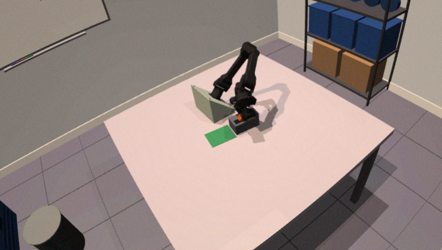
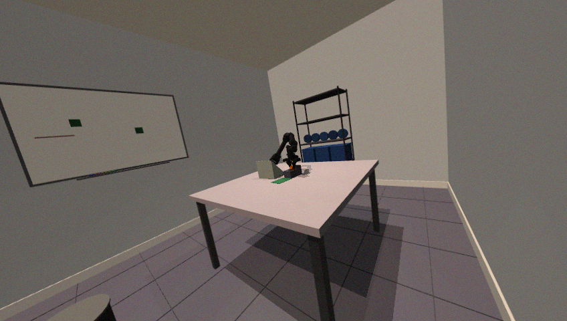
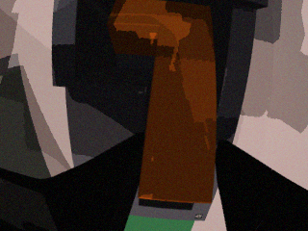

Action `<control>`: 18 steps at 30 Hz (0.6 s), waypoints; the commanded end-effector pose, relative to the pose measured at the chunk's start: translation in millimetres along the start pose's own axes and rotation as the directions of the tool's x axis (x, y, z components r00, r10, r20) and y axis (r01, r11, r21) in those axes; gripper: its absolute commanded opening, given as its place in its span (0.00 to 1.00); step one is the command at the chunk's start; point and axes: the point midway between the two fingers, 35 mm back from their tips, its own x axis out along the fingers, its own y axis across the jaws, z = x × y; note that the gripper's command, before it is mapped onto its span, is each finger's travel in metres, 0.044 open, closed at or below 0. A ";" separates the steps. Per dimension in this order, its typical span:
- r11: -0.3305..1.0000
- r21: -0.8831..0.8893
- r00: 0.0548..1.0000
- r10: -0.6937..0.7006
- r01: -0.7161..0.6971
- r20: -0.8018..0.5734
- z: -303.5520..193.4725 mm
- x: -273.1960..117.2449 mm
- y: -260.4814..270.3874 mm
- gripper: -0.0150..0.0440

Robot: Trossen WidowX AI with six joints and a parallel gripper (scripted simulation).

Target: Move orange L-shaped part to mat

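Note:
The orange L-shaped part (image 1: 240, 117) (image 2: 291, 168) (image 3: 180, 159) is tipped in the grey tray (image 1: 246, 126) (image 2: 292, 174) (image 3: 242, 72). Its L-shaped end lies low at the top of the wrist view; its straight end rises toward the wrist camera, above the tray's mat-side rim. My gripper (image 3: 181, 145) points down over the tray, one finger on each side of the straight arm, both tips appearing to touch its sides. Contact lower down is hidden. The green mat (image 1: 217, 136) (image 2: 280, 181) (image 3: 159, 224) lies flat beside the tray.
A pale grey-green wedge-shaped block (image 1: 204, 107) (image 2: 267, 170) stands beside the arm's base, close to the tray and mat. All stand on the pink table (image 1: 198, 185) (image 2: 270, 206). A shelf (image 1: 344, 49) with blue and brown boxes stands beyond the table.

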 end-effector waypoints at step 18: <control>1.000 0.000 1.000 0.000 0.000 0.000 0.1 -2.7 0.0 0.25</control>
